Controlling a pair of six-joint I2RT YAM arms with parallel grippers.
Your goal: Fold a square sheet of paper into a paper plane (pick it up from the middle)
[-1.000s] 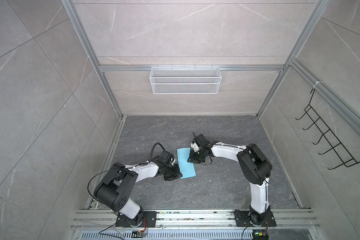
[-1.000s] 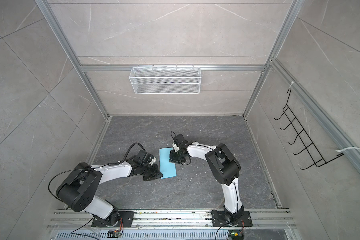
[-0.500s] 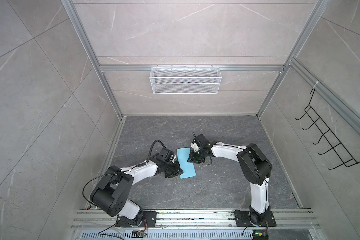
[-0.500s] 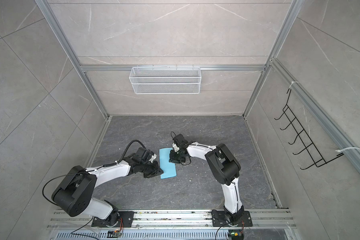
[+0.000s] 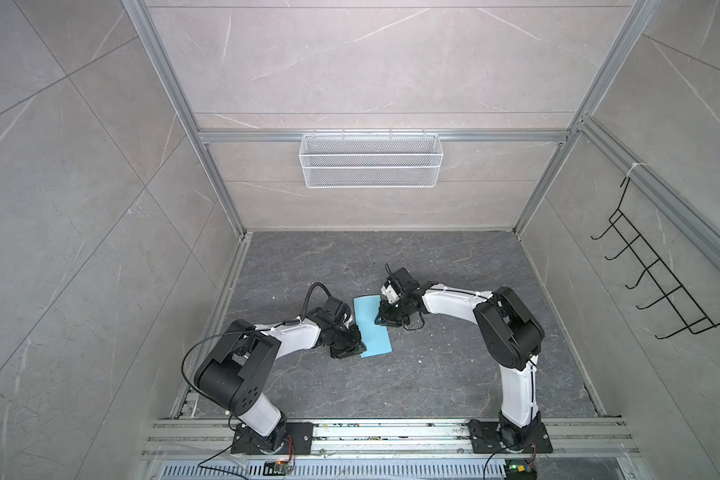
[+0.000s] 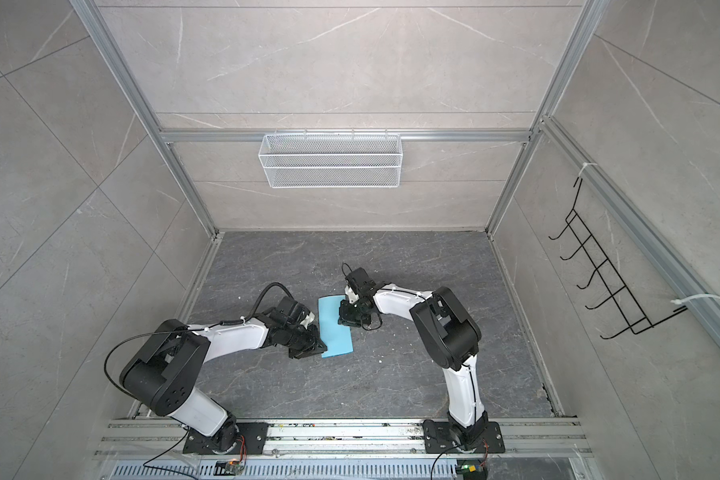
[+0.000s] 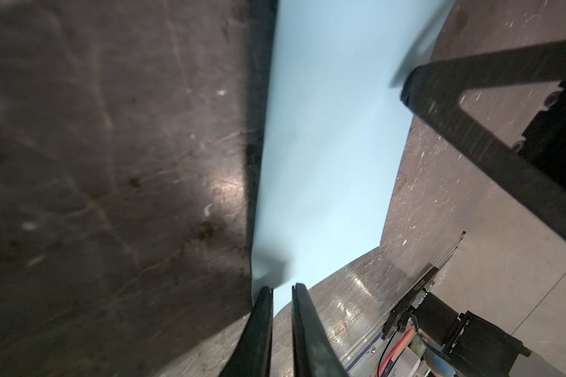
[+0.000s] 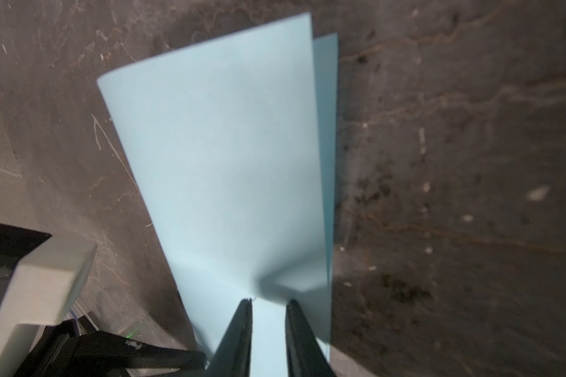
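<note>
The dark table (image 5: 454, 374) is carrying a blue sheet of paper (image 5: 371, 328), folded double, between both arms. The left pincer (image 7: 281, 289), narrow, is touching its near-left edge. The right pincer (image 8: 268, 303), narrow too, is resting on its right edge.

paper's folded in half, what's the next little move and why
Probably slide the left fingers along the fold edge of the sheet to flatten it: that edge looks puffed and shadowed, and the right fingers sit on the opposite side.
</note>
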